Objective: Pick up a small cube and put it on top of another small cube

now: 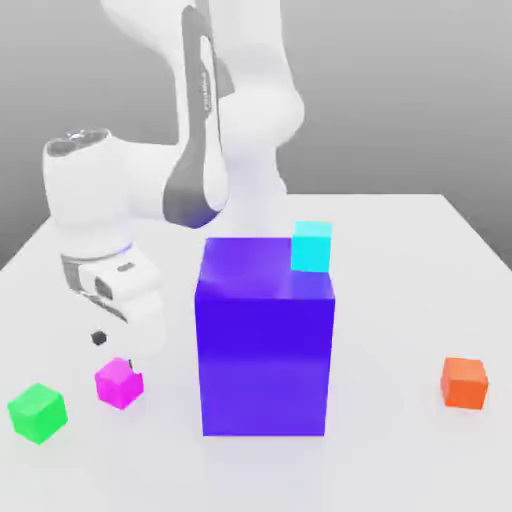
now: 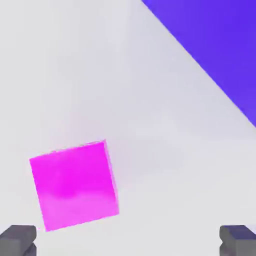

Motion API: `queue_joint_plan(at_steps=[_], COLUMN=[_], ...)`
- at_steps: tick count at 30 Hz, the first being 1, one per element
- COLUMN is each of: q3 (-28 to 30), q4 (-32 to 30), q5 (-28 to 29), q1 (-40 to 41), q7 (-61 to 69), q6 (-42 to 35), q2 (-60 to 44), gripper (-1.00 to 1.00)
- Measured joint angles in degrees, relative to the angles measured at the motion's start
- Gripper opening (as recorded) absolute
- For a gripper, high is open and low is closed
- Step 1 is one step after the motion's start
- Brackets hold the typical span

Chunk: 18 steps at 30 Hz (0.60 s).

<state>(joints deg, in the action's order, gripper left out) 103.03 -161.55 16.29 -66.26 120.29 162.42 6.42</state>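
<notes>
claw [image 2: 128, 240]: hanging fully spread over the desk's front-left area, holding nothing; both dark fingertips [image 2: 19, 239] showing in the hand view with bare desk between them
small magenta cube [image 1: 119, 382]: sitting on the desk near the front-left corner, just below and beside the claw, not touching it; in the hand view it [image 2: 74, 186] is lying off toward one fingertip, not centred in the gap
big purple-blue block [image 1: 264, 335]: standing mid-desk, tall, its left wall near the magenta cube with a narrow strip of open desk between them
green cube [image 1: 38, 412]: sitting closest to the front-left corner, just beside the magenta cube, apart from it
cyan cube [image 1: 312, 246]: showing at the block's top back-right corner; cannot tell if it is resting on the block or behind it
orange cube [image 1: 464, 382]: sitting alone near the desk's right edge, well apart from the block
desk [image 1: 400, 450]: leaving wide open room front-right and along the front edge
</notes>
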Motion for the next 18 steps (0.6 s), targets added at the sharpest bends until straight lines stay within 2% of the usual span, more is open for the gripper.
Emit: queue_joint_plan(at_steps=[4,18], q3=[6.35,33.42], q4=[-0.41,3.83], q5=[6.66,29.17], q1=[-3.64,-25.94], q7=[1.61,-15.04], q6=[1.2,4.75], q2=[0.76,9.65], gripper=[0.0,0.0])
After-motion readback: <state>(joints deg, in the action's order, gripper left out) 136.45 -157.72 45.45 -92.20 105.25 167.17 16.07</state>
